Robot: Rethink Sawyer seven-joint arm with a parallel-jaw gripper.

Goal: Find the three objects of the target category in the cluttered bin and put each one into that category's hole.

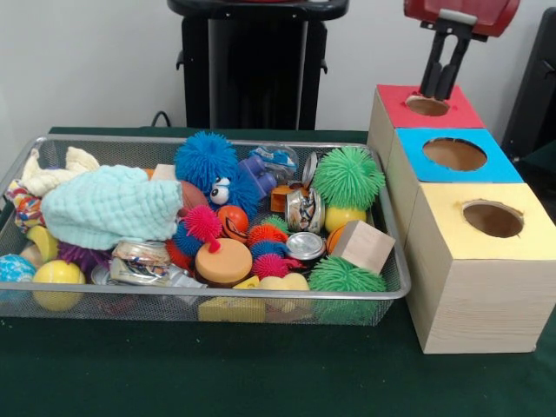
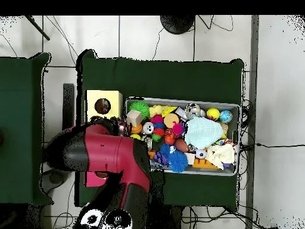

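Glossy red arm [image 2: 113, 156] with black joints, slim black gripper [image 1: 440, 85].

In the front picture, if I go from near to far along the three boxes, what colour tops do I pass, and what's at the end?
Yellow-topped box with the hole → blue-topped box → red-topped box → the gripper, hanging right over the red box's hole.
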